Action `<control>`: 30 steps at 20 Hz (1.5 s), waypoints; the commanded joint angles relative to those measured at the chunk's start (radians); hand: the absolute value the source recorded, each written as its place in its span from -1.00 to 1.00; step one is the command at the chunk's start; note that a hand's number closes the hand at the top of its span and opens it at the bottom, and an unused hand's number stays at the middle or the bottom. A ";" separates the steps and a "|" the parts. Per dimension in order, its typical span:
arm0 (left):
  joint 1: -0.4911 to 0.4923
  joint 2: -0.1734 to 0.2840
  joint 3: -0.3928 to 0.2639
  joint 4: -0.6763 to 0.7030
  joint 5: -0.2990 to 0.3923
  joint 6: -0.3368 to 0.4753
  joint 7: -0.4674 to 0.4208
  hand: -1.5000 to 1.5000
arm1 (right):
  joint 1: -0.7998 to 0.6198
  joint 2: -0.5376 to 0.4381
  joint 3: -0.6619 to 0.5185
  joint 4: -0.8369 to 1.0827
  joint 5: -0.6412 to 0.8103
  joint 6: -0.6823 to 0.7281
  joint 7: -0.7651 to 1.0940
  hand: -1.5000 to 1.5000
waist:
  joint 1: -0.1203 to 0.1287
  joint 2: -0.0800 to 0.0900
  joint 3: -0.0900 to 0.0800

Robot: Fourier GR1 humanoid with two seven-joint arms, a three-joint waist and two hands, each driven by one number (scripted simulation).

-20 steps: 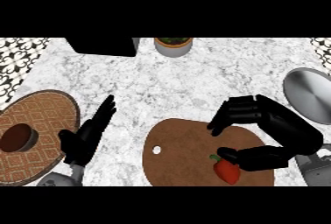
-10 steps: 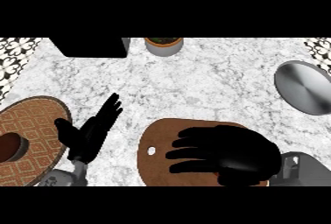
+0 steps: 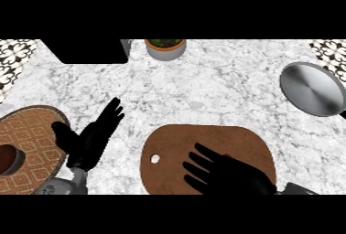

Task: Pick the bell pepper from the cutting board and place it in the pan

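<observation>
right hand (image 3: 229, 176) lower; pepper still hidden

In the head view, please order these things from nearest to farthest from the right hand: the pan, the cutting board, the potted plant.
From the right hand:
1. cutting board, directly under the hand.
2. pan, up at the right edge.
3. potted plant, at the counter's far edge, left of centre.

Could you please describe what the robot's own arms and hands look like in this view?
Both hands are matte black, with slender fingers and a thumb: the left hand and the right hand. Each sits on a grey forearm, of which only a short stub shows at the lower edge. No cables are visible.
</observation>
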 commanded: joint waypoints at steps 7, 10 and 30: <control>0.031 -0.013 -0.006 -0.033 -0.012 0.000 -0.001 0.00 | 0.147 0.123 0.361 -0.042 0.385 0.374 0.403 -1.00 | -0.001 0.012 0.003; 0.017 -0.005 0.006 -0.055 -0.016 0.003 0.038 0.00 | 0.211 0.253 0.400 -0.004 0.429 0.485 0.484 -1.00 | 0.006 0.015 0.004; 0.028 -0.054 0.067 -0.101 -0.064 -0.054 0.083 0.00 | 0.187 0.147 0.236 0.197 0.617 0.153 0.338 -1.00 | 0.016 0.019 0.004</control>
